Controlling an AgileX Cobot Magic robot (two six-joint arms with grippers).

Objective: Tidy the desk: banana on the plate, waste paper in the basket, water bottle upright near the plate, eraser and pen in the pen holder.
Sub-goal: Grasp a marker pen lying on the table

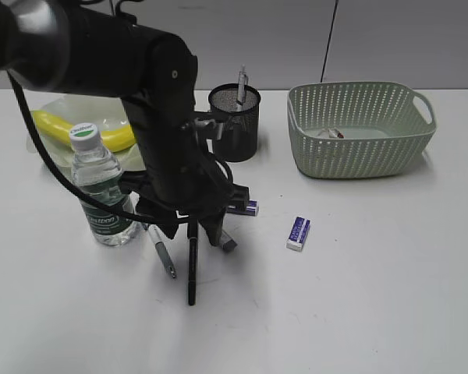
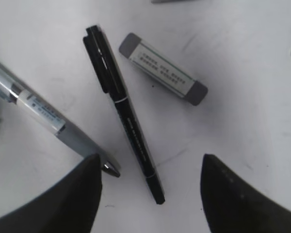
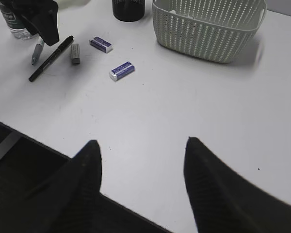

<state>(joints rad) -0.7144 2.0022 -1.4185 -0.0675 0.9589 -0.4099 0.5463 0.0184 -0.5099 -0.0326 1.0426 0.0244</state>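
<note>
So the left arm is moving low over the desk (image 1: 359, 296), just right of the water bottle (image 1: 101, 195); its left gripper (image 2: 148, 187) hangs with the jaws spread wide and nothing between them, the tip of a black pen (image 2: 123, 109) lying on the tabletop between the two fingers. Beside that pen there's a silver-grey pen (image 2: 48, 121) on the left and a grey-ended eraser (image 2: 162, 69) on the right, all flat on the desk and apart from each other; the fingers aren't touching any of them as far as I can see.

The bottle stands upright with its cap on, right in front of the plate (image 1: 62, 109); the banana (image 1: 86, 131) lies on that plate, partly hidden by the bottle cap and the arm. The pen holder (image 1: 235, 121) sits behind the arm with one pen (image 1: 242, 84) already sticking out of it; the basket (image 1: 361, 128) is over on the right with the waste paper (image 1: 330, 133) inside. Two blue-and-white erasers are loose on the desk; one (image 1: 298, 233) is out in the open, the other (image 1: 246, 208) half tucked by the arm.

The right gripper (image 3: 140, 170) hovers out past the desk's near edge, jaws well apart, holding nothing.
</note>
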